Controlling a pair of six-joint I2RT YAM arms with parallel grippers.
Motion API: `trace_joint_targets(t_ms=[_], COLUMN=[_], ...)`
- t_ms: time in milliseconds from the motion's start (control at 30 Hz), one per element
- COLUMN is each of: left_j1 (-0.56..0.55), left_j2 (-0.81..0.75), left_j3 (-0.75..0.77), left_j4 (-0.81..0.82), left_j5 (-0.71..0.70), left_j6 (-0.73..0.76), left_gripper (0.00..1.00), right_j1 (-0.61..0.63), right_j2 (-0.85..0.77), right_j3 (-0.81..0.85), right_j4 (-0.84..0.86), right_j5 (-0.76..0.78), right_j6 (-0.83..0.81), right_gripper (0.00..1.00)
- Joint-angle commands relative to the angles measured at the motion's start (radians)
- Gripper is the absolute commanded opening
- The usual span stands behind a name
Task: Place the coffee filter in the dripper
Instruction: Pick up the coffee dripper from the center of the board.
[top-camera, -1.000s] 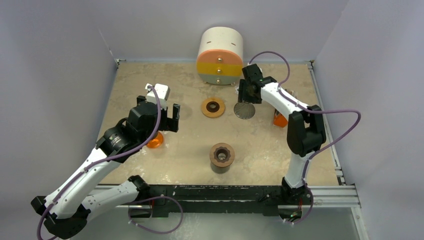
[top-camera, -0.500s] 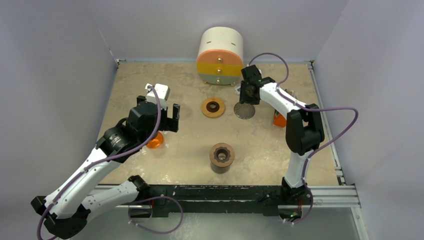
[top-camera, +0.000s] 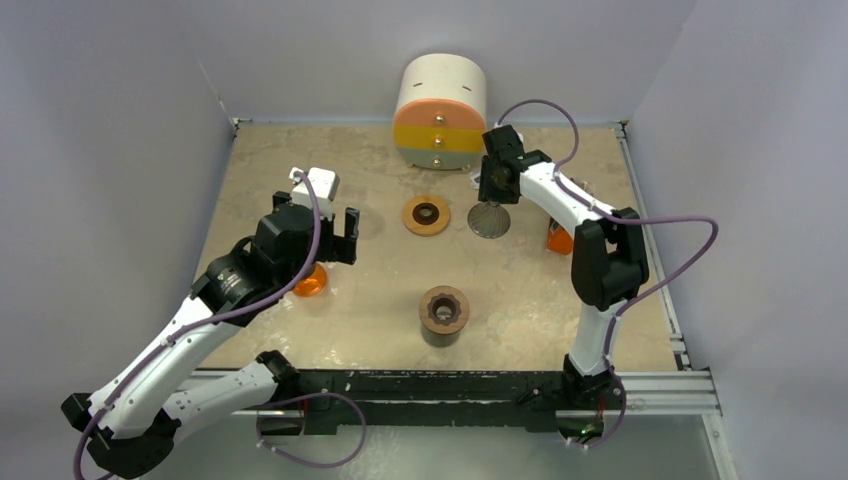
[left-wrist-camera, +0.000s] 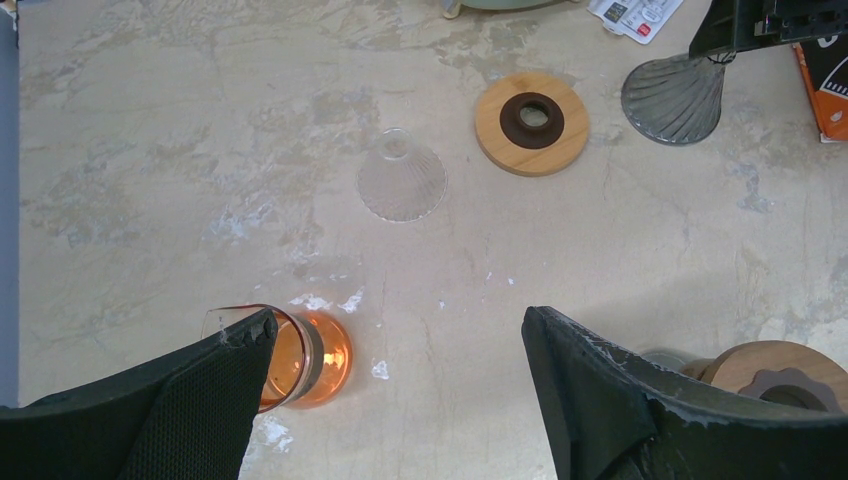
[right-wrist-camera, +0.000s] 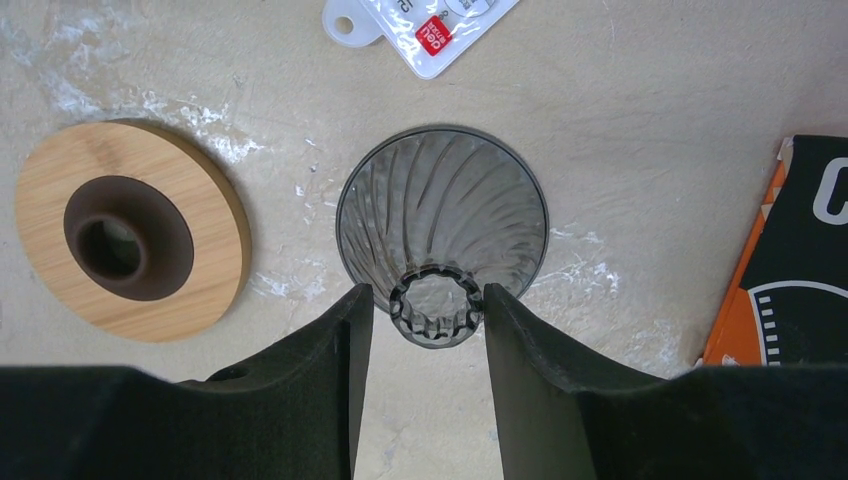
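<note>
Top external view: fingers of the right gripper (top-camera: 493, 198) are closing on the neck of the grey filter cone (top-camera: 489, 223), at 3 o'clock from the wooden ring (top-camera: 411, 215); lifting may follow. Left gripper (left-wrist-camera: 395, 322) fingers: held apart.

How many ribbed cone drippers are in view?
2: a smoky grey ribbed cone at the right gripper, and a clear ribbed glass cone lying left of the round wooden ring.

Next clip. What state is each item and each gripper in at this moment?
Grey dripper: upside down, wide mouth toward the table.
Right gripper: closing on its neck.
Left gripper: open, empty.
Clear dripper: upside down, loose on the table.
Wooden ring: lying flat, nothing in it.
Orange glass: upright.
</note>
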Motion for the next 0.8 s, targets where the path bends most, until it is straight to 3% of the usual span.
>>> trace_joint_targets(t_ms=[0, 433, 633, 767], left_j1=[0.006, 0.005, 0.005, 0.005], left_j2=[-0.014, -0.012, -0.012, -0.013], left_j3=[-0.008, -0.008, -0.008, -0.008], left_j4=[0.03, 0.03, 0.03, 0.03], left_j5=[-0.005, -0.005, -0.006, -0.005], left_j6=[0.018, 0.018, 0.019, 0.018], left_gripper=[0.91, 0.91, 0.91, 0.91], right_j1=[0.001, 0.001, 0.001, 0.001], right_j2=[0.009, 0.02, 0.018, 0.012], right_j3=[0.043, 0.038, 0.038, 0.035], right_j4=[-0.006, -0.006, -0.006, -0.006], right_j5=[0.034, 0.05, 0.058, 0.064], right_j6=[-0.003, -0.002, -0.006, -0.007], right_gripper=[0.48, 0.46, 0.35, 0.19])
